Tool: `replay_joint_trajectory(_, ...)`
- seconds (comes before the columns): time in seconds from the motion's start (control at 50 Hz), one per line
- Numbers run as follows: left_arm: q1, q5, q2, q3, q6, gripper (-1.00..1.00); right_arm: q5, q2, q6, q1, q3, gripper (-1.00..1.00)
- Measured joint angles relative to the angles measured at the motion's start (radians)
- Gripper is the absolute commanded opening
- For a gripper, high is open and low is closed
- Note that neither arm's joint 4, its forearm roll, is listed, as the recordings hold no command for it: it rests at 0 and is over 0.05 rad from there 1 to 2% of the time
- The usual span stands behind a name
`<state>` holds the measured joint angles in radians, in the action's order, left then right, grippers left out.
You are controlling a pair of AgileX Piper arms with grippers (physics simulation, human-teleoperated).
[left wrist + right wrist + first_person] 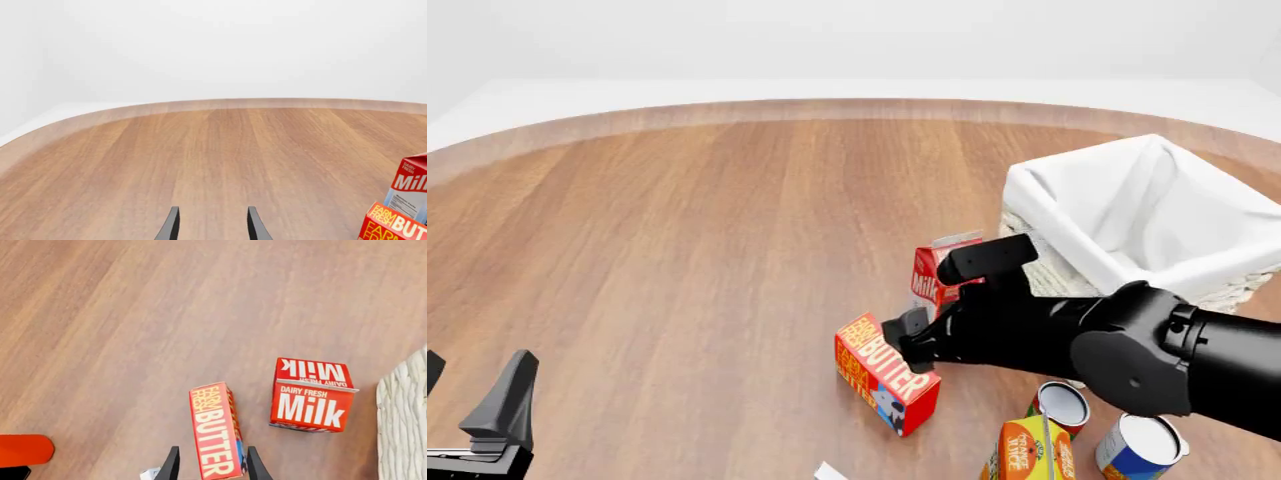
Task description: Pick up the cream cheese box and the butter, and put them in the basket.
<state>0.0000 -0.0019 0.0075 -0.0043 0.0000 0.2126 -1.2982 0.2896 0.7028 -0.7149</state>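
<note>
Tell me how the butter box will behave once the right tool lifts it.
The butter looks like a stiff, flat-sided carton, so it probably won't roll or sag. The right tool straddles one end, so the long box may droop or pivot. Its printed faces could be a bit slippery.

A pretend computer room: a rectangular wooden surface [694, 220] with plain white all around, holding food boxes like milk [310, 396].

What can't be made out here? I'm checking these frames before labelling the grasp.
- Right gripper contact with the butter: fingertips cut off by the right wrist view's edge; arm hides them in front view.
- Cream cheese box: only a white corner at the front view's bottom edge.
- Basket interior: liner hides it.
</note>
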Motion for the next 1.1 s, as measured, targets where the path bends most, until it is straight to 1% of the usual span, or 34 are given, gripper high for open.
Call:
replay_joint_trajectory(0.22,0.0,0.0,0.0,0.0,0.0,1.0,-0.03,-0.03,0.002,-0.014,0.021,1.0)
replay_joint_trajectory(0.76,0.0,0.0,0.0,0.0,0.0,1.0,-0.046,-0.079,-0.025,-0.016,0.014,1.0)
replay_joint_trajectory(1.1,0.0,0.0,0.0,0.0,0.0,1.0,-0.095,-0.117,-0.011,0.001,0.042,1.0)
